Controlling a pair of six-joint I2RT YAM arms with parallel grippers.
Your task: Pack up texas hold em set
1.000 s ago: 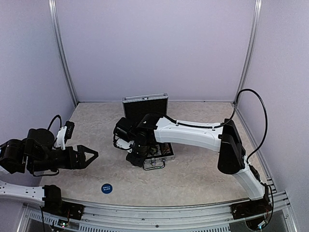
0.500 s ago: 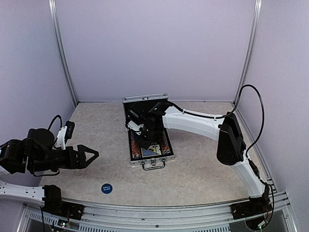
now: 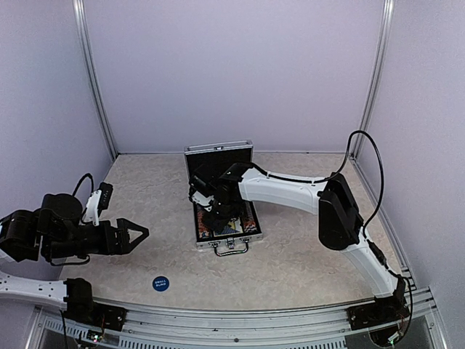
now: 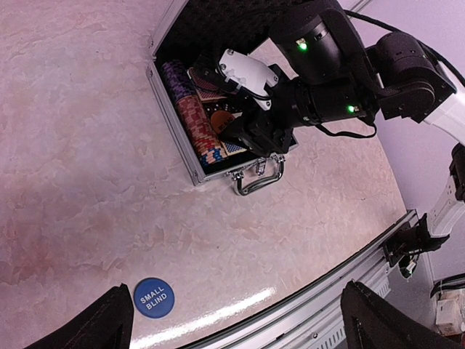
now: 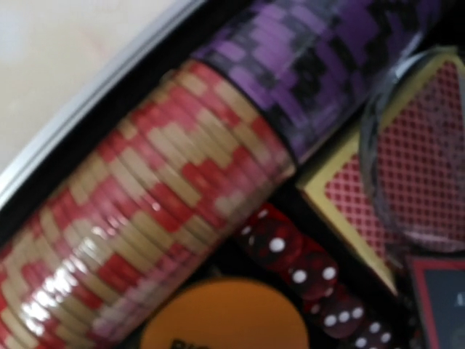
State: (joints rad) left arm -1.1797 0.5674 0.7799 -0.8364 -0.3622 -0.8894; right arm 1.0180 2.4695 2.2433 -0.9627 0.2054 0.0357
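The small silver aluminium briefcase (image 4: 173,135) lies open mid-tabletop (image 3: 290,254), holding a row of red-and-tan striped chips (image 5: 123,240) and purple-and-black chips (image 5: 312,73) along its left wall, beside dark red dice (image 5: 298,265), an orange disc (image 5: 225,320) and a red-backed card deck (image 5: 349,196) under a clear disc (image 5: 421,145). The right pincer (image 3: 211,211) reaches into the case, and I cannot tell how far open it is. The left pincer (image 3: 139,238) hovers spread wide and empty at the left, with a blue "small blind" disc (image 4: 153,297) lying near the front edge.

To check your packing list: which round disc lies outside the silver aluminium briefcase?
The blue disc printed SMALL BLIND, alone on the table; the orange disc and clear disc sit inside.
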